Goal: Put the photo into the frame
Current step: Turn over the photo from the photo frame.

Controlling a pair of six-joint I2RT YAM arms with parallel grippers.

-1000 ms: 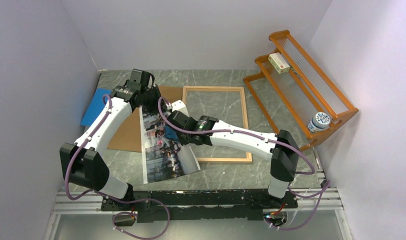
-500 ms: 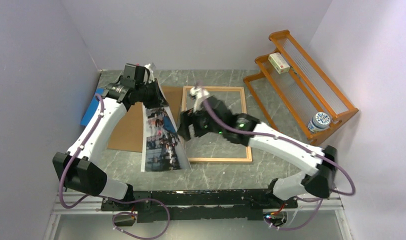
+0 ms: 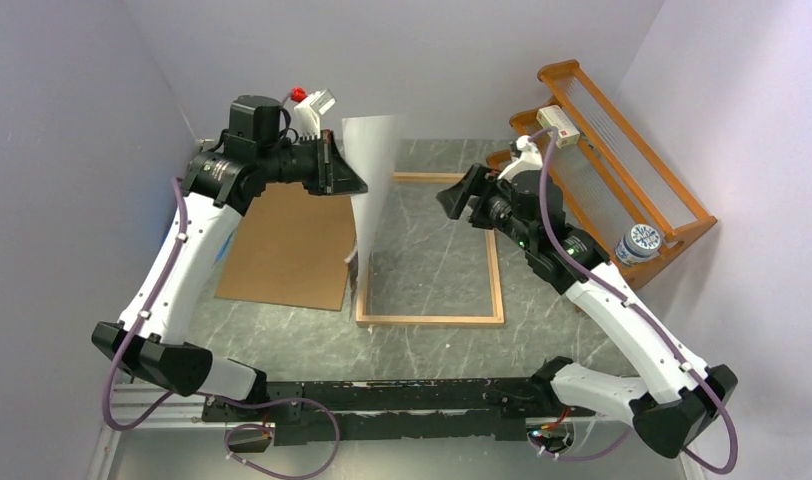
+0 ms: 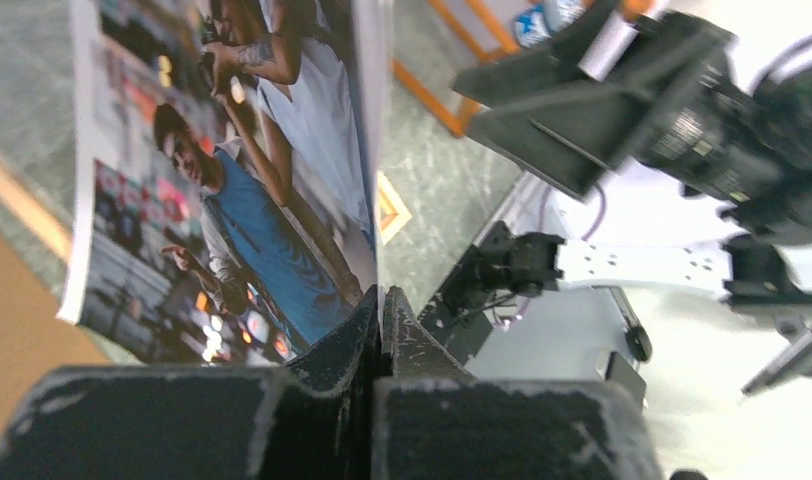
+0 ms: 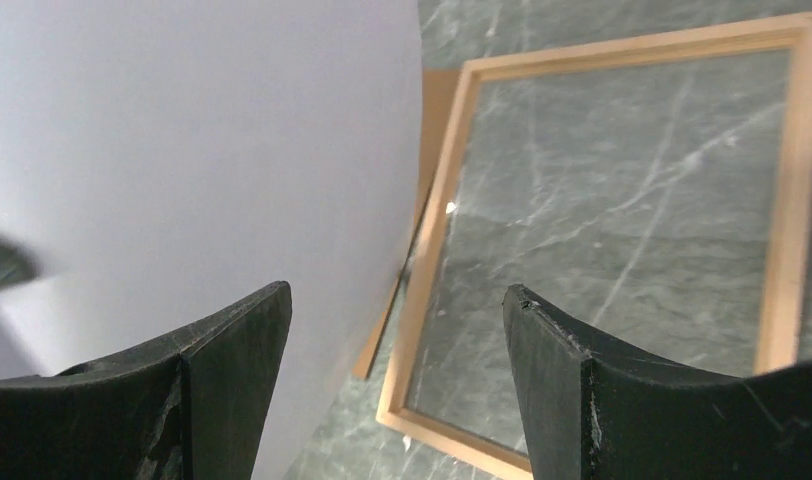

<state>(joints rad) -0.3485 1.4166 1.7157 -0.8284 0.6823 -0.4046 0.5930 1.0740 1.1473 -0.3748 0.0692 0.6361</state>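
STEP: we lift photo up | left gripper: clamps photo edge | right gripper: jaws apart, empty

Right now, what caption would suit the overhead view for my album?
Left gripper holds the photo upright at the left side of the frame, the open right gripper poised above its far end.

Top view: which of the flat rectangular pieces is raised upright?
The white-backed colour photo print, pinched upright by the left gripper; the brown hardboard panel and light-orange wooden frame lie flat.
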